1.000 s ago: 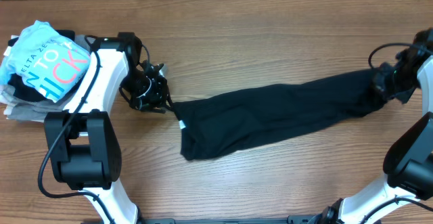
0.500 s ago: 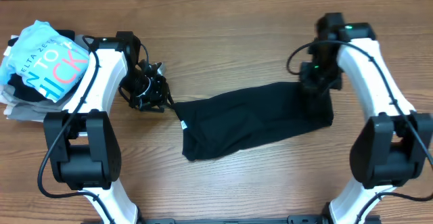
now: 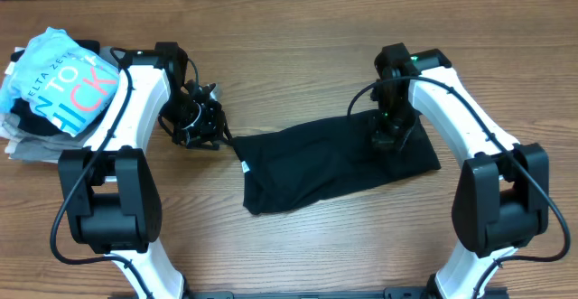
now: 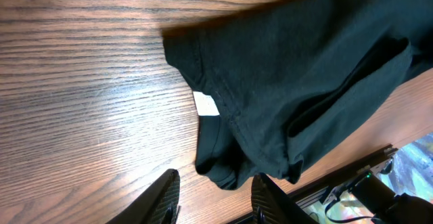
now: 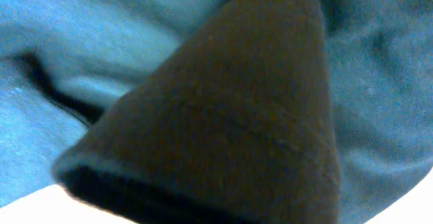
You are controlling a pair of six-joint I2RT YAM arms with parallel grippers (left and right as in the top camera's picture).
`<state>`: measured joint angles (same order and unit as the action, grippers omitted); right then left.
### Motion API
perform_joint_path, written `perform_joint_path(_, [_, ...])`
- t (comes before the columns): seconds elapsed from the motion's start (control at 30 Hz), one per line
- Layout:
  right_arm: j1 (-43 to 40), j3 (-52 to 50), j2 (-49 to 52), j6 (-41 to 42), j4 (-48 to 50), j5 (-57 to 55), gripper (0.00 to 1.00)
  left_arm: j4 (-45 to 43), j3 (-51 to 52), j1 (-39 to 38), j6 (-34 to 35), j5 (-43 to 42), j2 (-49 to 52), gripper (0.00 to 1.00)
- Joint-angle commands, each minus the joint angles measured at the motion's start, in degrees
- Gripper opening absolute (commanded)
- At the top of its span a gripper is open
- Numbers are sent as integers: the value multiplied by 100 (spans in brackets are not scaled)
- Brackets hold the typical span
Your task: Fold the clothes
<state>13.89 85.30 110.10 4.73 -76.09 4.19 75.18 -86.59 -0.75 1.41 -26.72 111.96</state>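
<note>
Black garment [image 3: 334, 159], doubled over, rumpled, lying slantwise on table [image 3: 316, 46], white tag [image 4: 206, 104] at left end

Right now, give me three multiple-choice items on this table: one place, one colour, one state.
1. Where is the stack of folded clothes topped by a light blue shirt? A) between the arms B) left end of the wooden table C) under the right arm
2. What colour is the long crumpled cloth garment on the table? A) red B) white C) black
3. How is the left pincer set? A) open B) clamped on a shirt C) out of view
B: the overhead view shows it at the left edge. C: black in both views. A: a gap shows between its fingers.
</note>
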Motion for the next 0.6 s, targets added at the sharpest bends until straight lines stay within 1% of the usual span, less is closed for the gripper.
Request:
perform_joint_path(0.0, [177,-24,-37,-2,210,332,20,0,13,9,101,-37,-72,39])
perform_joint_path(0.07, [229,-24,-37,-2,442,680,23,0,13,7,101,-35,-72,39])
perform_joint_path(0.1, [249,-24,-37,0,562,815,30,2,13,7,101,-35,-72,39])
perform_joint_path(0.17, [256,-24,-37,-4,619,852,37,42,13,9,98,-35,-72,39])
perform_joint_path(0.27, [256,-24,-37,-26,446,850,37,63,13,9,98,-33,-72,39])
perform_joint_path(0.3, [256,-20,-39,-28,400,831,32,63,13,9,98,-33,-72,40])
perform_joint_path(0.4, [236,4,-72,-24,365,728,31,125,13,7,98,-35,-72,43])
perform_joint_path(0.43, [214,48,-94,-22,328,614,29,195,13,2,101,-35,-72,46])
perform_joint_path(0.47, [175,138,-131,-20,238,542,29,289,15,-15,101,-35,-72,52])
perform_joint_path(0.5, [125,227,-168,-4,173,479,28,358,22,-35,101,-35,-72,61])
perform_joint_path(0.57, [-52,428,-289,35,52,442,28,450,52,-144,101,-39,-72,71])
